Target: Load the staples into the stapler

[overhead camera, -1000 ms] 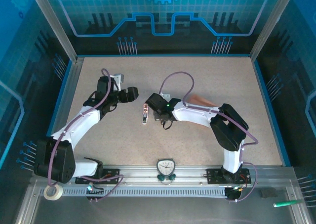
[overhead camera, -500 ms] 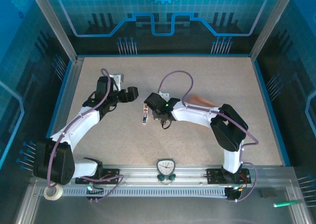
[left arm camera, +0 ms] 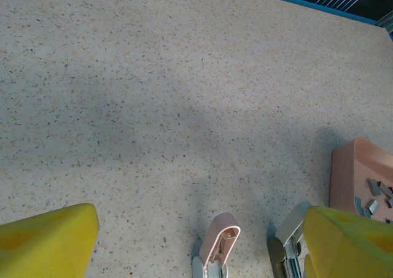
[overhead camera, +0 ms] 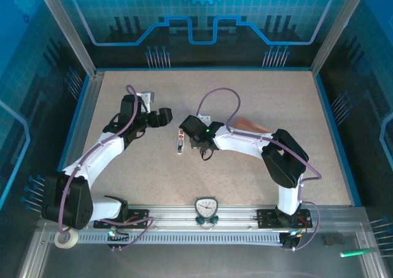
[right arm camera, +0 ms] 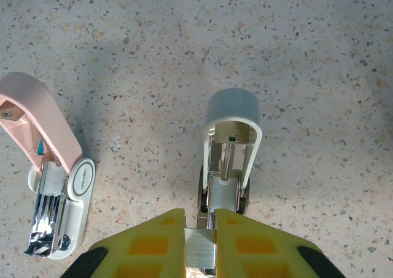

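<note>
Right fingers [right arm camera: 153,241]: noted clenched, with a small silver block [right arm camera: 199,248] pinched between the tips. It could not be told whether that block was a strip of staples or the near end of the grey-capped piece [right arm camera: 232,115] lying straight ahead at 12 o'clock. That piece was seen flat on the table [right arm camera: 307,57], its open channel facing up.

Stapler [right arm camera: 46,131]: found at 9 o'clock of the grey-capped piece and apart from it. The pink lid was hinged up and the silver magazine exposed at the near end. It was touched by no fingers.

Left fingers [left arm camera: 49,241]: recorded spread wide above the table, with nothing gripped. The pink tip of the stapler was seen low between them at 6 o'clock.

Staples [left arm camera: 373,189]: loose strips were observed in the pink tray [left arm camera: 344,167], at 3 o'clock in the left wrist view, apart from the stapler.

Change over the last second: very little was registered. In the top view the right wrist was found raised slightly. The stapler, the tray and the left arm were left where they had been. Both sets of fingers were kept as they were.

Reading: fine positioning was judged to be under way, not a new step. The stapler was judged opened and ready. Whether a strip already lay in its magazine could not be told, so loading was judged unconfirmed.
</note>
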